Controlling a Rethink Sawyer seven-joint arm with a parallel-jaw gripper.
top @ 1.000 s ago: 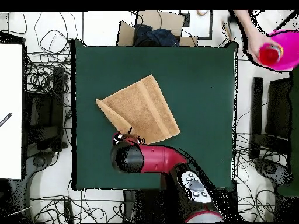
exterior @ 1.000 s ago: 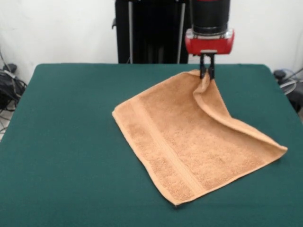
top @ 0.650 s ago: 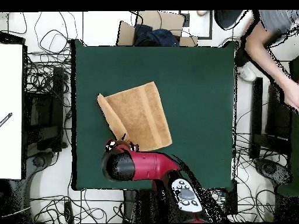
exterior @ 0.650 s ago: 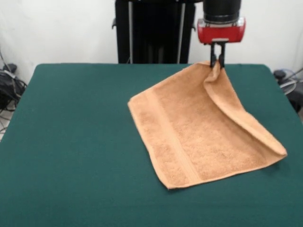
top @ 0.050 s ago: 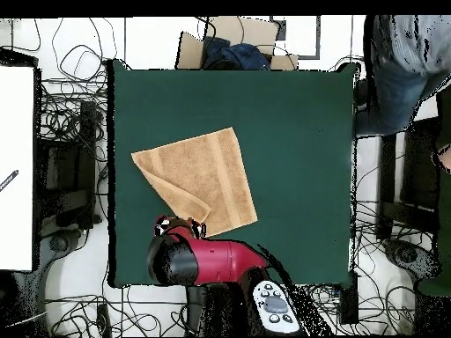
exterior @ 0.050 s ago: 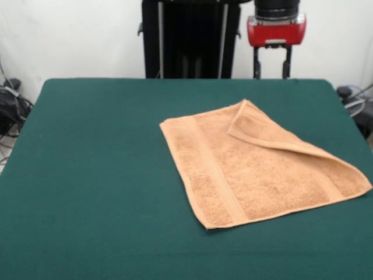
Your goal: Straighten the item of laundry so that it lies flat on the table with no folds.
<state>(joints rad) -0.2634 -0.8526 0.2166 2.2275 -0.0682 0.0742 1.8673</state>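
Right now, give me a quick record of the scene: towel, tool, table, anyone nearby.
towel: on the table, one corner folded over onto it, not flat
fold: long triangular flap on the side nearest the tool
tool: open, empty, raised above the table's edge
table: green cloth
person: standing beside the table's corner, overhead view

green table (exterior @ 0.050 s ago: 87,175) under towel (exterior @ 0.050 s ago: 256,175)

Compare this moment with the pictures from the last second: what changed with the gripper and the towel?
The gripper let go of the towel corner it had lifted; it now hangs open above the table. The freed corner fell back onto the towel as a fold. The towel's lower edge stayed flat.
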